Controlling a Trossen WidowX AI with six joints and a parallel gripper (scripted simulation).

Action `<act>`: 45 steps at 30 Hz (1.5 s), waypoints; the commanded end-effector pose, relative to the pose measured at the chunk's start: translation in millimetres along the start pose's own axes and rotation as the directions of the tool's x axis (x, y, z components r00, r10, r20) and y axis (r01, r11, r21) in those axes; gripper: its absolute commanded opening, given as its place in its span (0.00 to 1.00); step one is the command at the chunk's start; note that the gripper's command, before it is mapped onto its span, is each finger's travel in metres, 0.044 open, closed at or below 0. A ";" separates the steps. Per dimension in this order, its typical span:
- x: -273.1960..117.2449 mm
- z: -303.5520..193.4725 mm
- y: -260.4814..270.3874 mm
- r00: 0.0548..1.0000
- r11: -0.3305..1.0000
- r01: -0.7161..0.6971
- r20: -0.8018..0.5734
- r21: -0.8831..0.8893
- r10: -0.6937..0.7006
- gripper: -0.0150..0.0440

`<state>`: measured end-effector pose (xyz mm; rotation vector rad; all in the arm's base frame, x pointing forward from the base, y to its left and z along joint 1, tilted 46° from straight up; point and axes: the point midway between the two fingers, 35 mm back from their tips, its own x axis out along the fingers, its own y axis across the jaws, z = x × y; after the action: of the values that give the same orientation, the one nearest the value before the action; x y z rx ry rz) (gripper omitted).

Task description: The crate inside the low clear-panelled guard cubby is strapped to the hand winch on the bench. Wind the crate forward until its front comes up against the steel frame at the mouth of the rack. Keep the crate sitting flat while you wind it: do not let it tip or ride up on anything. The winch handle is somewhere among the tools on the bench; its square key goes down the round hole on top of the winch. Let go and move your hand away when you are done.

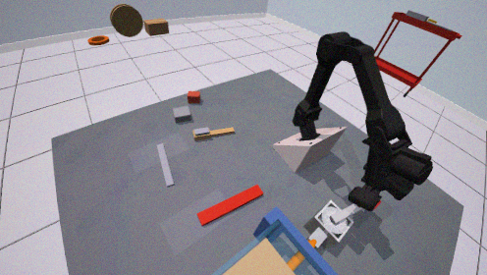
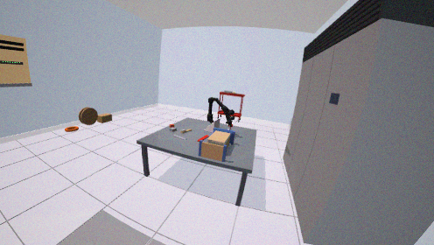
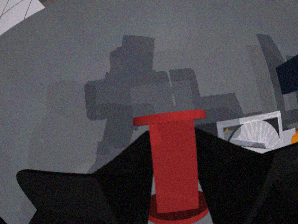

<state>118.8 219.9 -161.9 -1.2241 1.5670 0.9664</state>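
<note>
My gripper [image 1: 365, 200] [image 3: 169, 135] is shut on the red grip of the winch handle [image 3: 175, 167]. The handle's pale arm [image 1: 348, 211] reaches from my fingers over the hand winch [image 1: 320, 216] [image 3: 257, 132], a white square frame around a ribbed drum. Whether the square key is in the hole is hidden. The tan crate [image 1: 265, 257] [image 2: 213, 150] sits in the clear-panelled cubby behind the blue frame [image 1: 296, 232]. An orange strap [image 1: 296, 260] crosses a visible gap between crate and frame. The crate looks flat.
A pale wedge-shaped stand [image 1: 301, 153] is under the arm's bend. A red bar [image 1: 231, 204], a grey strip [image 1: 165, 164], a wooden-handled tool [image 1: 221, 132], a grey block [image 1: 182, 114] and a red block [image 1: 193, 97] lie on the bench [image 1: 113, 196].
</note>
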 end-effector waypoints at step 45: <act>-30.0 -72.5 -14.0 0.999 1.000 -0.003 -0.038 0.002 0.003 0.25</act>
<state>119.6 168.2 -116.6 -1.2194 1.5909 0.9697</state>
